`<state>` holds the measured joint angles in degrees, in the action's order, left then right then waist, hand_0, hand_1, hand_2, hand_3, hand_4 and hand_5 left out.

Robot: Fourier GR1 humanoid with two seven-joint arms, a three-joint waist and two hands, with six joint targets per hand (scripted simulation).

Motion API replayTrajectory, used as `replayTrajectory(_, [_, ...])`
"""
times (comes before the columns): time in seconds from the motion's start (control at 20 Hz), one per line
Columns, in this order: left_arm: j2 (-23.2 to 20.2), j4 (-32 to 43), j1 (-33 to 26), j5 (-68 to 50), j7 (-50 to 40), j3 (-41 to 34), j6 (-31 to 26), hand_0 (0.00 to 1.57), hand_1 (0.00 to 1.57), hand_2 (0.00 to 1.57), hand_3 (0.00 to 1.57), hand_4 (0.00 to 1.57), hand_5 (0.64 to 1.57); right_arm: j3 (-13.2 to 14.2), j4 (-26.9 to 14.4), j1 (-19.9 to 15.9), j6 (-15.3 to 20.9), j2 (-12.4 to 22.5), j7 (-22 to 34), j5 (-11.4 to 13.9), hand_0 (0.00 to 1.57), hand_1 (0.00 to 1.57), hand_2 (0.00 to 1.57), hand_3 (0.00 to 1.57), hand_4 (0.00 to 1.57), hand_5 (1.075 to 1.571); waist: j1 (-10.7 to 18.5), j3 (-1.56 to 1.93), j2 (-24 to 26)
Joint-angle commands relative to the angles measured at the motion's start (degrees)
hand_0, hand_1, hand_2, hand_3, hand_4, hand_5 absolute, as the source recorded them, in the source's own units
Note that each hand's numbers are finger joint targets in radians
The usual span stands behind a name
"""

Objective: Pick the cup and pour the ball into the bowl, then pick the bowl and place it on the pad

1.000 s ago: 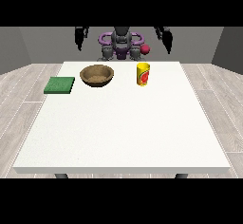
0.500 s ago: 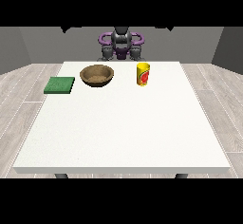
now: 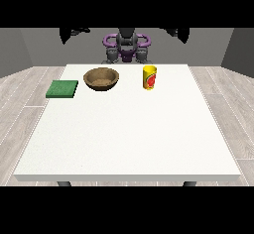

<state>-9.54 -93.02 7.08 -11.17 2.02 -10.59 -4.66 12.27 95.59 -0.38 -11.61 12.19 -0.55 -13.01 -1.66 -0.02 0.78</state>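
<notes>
A yellow cup (image 3: 150, 77) with a red mark stands upright at the table's far side, right of centre. I see no ball; the cup's inside is hidden. A brown wooden bowl (image 3: 101, 78) sits to its left. The flat green pad (image 3: 62, 88) lies near the left edge. Both arms are raised and spread wide behind the table. The hand at the view's left (image 3: 68, 33) and the hand at the view's right (image 3: 183, 33) are dark shapes high above the far edge, well away from the cup and bowl, holding nothing.
The robot's torso (image 3: 127, 47) stands behind the middle of the white table's (image 3: 129, 139) far edge. Grey floor surrounds the table.
Both arms have swung up and outward from beside the torso. A small red spot seen behind the cup one second ago no longer shows. Cup, bowl and pad have not moved.
</notes>
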Motion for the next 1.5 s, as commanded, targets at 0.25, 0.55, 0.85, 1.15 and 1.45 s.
replayTrajectory(0.25, [5.8, 11.8, 2.6, 7.5, 17.6, 2.4, 4.3, 0.00, 0.00, 0.00, 0.00, 0.00, 1.526, 1.9, -7.3, -3.6, -4.6, 1.7, -9.4, 0.5, 0.00, 0.00, 0.00, 0.00, 0.00, 1.571, -2.2, 0.01, -8.1])
replayTrajectory(0.55, [9.4, 23.9, 6.0, 10.1, 27.0, 2.7, 8.7, 0.00, 0.00, 0.00, 0.00, 0.00, 1.517, 1.5, -7.3, -4.9, -5.3, 1.9, -8.8, 0.2, 0.00, 0.00, 0.00, 0.00, 0.00, 1.571, -5.1, 0.00, -9.2])
replayTrajectory(0.85, [6.8, 36.6, 12.3, 9.1, 35.8, -0.1, 7.9, 0.00, 0.00, 0.00, 0.00, 0.00, 1.517, 1.9, -12.3, -8.3, -5.2, 1.5, -13.8, 1.8, 0.00, 0.00, 0.00, 0.00, 0.00, 1.570, -4.0, 0.00, -13.8])
replayTrajectory(1.15, [8.1, 45.6, 14.8, 10.8, 45.0, -0.1, 10.9, 0.00, 0.00, 0.00, 0.00, 0.00, 1.520, 2.3, -15.8, -8.5, -6.2, 1.6, -18.8, 3.1, 0.00, 0.00, 0.00, 0.00, 0.00, 1.571, -4.6, 0.00, -15.9])
replayTrajectory(1.45, [9.4, 52.7, 18.2, 10.1, 46.9, -0.6, 12.0, 0.00, 0.00, 0.00, 0.00, 0.00, 1.523, 3.5, -19.2, -9.4, -7.4, 2.2, -19.5, 2.0, 0.00, 0.00, 0.00, 0.00, 0.00, 1.571, -4.3, 0.01, -14.7])
